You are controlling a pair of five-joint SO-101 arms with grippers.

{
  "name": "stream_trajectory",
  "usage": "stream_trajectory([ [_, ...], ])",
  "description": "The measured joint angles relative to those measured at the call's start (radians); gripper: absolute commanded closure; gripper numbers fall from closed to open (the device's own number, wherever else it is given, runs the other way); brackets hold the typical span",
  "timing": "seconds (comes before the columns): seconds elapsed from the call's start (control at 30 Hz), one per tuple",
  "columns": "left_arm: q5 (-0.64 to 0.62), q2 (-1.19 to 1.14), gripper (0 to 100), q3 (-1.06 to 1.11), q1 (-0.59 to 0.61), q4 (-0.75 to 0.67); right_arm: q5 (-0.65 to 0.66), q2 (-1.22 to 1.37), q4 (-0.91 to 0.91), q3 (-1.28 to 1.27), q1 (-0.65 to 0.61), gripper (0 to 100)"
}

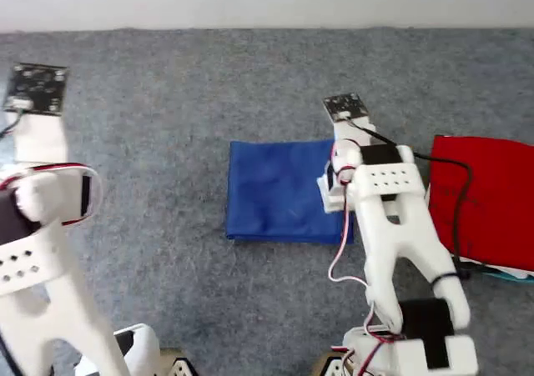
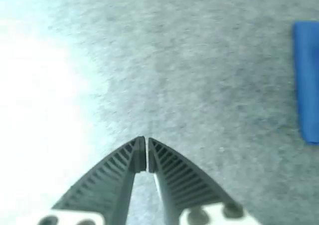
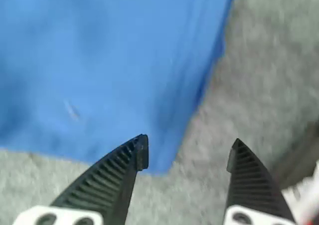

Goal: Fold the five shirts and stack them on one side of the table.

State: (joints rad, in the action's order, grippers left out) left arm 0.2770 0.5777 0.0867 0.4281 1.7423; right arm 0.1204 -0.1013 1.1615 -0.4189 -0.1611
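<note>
A folded blue shirt (image 1: pixel 279 193) lies flat in the middle of the grey table. A red shirt (image 1: pixel 488 197) lies at the right edge, with a thin strip of paler cloth (image 1: pixel 501 272) showing under its near side. My right arm (image 1: pixel 384 184) hangs over the blue shirt's right edge. My right gripper (image 3: pixel 189 152) is open just above a corner of the blue shirt (image 3: pixel 99 60), one finger over the cloth and the other over bare table. My left gripper (image 2: pixel 146 152) is shut on nothing above bare table, far to the left of the blue shirt (image 2: pixel 306 80).
The table is covered in grey felt (image 1: pixel 167 101). My left arm (image 1: pixel 37 201) stands at the left edge, and black cables (image 1: pixel 455 184) from the right arm run across the red shirt. Open felt lies between the left arm and the blue shirt.
</note>
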Motion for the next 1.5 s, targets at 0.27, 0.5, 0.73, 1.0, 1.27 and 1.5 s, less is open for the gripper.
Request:
stream_trajectory([
  [0.27, 0.029, 0.003, 99, 0.035, 0.055, -0.032, -0.064, 0.327, -0.017, 0.262, -0.025, 73.4],
  [0.5, 0.035, 0.003, 99, 0.092, 0.095, -0.095, -0.072, 0.601, 0.097, 0.528, -0.064, 86.2],
  [0.73, 0.035, 0.003, 99, 0.132, 0.155, -0.146, -0.032, 0.749, 0.247, 0.741, -0.058, 99.0],
  [1.0, 0.035, 0.003, 99, 0.135, 0.158, -0.155, 0.046, 0.789, 0.315, 0.813, -0.008, 98.8],
  [1.27, 0.035, 0.003, 99, 0.135, 0.158, -0.155, 0.261, 0.796, 0.428, 0.933, 0.083, 98.8],
  [1.5, 0.035, 0.003, 99, 0.135, 0.158, -0.155, 0.664, 0.867, 0.451, 1.102, 0.124, 98.8],
])
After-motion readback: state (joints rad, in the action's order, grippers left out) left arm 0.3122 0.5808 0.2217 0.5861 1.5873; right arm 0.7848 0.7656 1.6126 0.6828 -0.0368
